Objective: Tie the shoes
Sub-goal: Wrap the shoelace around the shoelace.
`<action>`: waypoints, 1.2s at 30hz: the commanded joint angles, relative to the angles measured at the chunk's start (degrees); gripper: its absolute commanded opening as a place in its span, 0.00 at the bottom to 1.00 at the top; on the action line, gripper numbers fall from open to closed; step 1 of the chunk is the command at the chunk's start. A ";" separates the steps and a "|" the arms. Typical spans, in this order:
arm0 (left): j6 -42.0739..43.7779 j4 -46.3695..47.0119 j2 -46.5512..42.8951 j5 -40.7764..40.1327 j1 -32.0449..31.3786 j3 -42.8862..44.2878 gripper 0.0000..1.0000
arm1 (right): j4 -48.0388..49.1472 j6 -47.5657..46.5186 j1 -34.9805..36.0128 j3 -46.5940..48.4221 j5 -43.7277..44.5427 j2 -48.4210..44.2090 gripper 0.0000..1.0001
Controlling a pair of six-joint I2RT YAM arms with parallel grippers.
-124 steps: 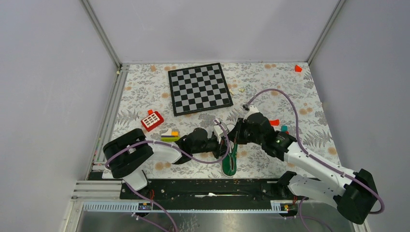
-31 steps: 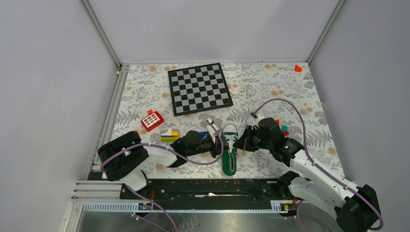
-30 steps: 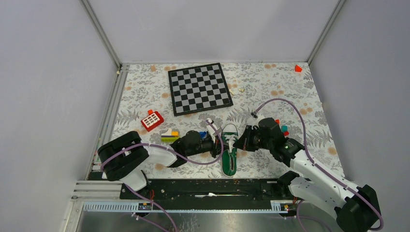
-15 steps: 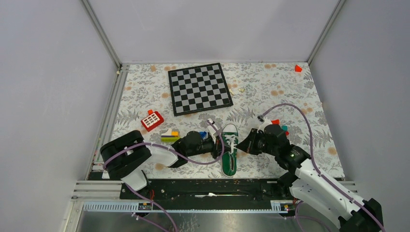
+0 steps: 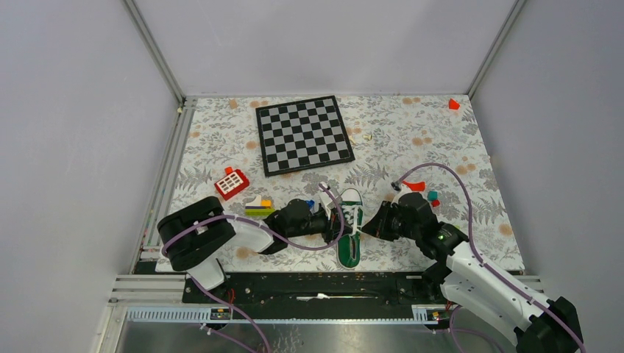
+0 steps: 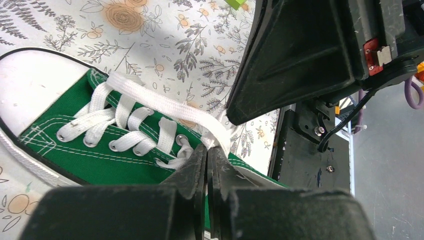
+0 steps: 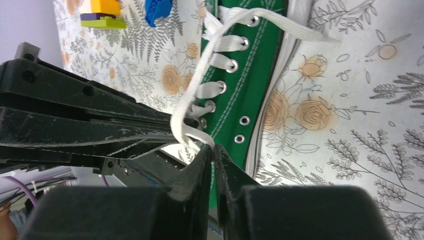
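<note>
behind the left end effector (image 6: 206, 150) part of the sneaker's middle is hidden.

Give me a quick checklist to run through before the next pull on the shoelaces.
1. Left gripper shut on the lace: ok.
2. Right gripper shut on the lace too: ok.
3. Shoe sole-down on the table: ok.
4. Bow tied: not ok, none visible.
5. Room between the two arms to pull apart: cannot tell, they crowd together over the shoe.
</note>
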 commanded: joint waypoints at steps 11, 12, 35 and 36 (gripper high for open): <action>1.75 1.17 -1.09 -0.91 0.54 1.01 0.00 | -4.92 -1.87 -1.46 7.57 10.16 2.21 0.45; 1.76 1.25 -1.16 -0.91 0.58 1.01 0.00 | -4.41 -1.80 -1.83 8.00 10.36 3.29 0.45; 3.23 0.60 -2.28 0.51 0.58 1.52 0.00 | 7.21 4.08 -4.59 11.46 -1.44 21.73 0.63; 3.33 0.84 -2.46 0.53 0.58 1.28 0.00 | 8.35 4.56 -4.59 11.48 -2.41 22.73 0.57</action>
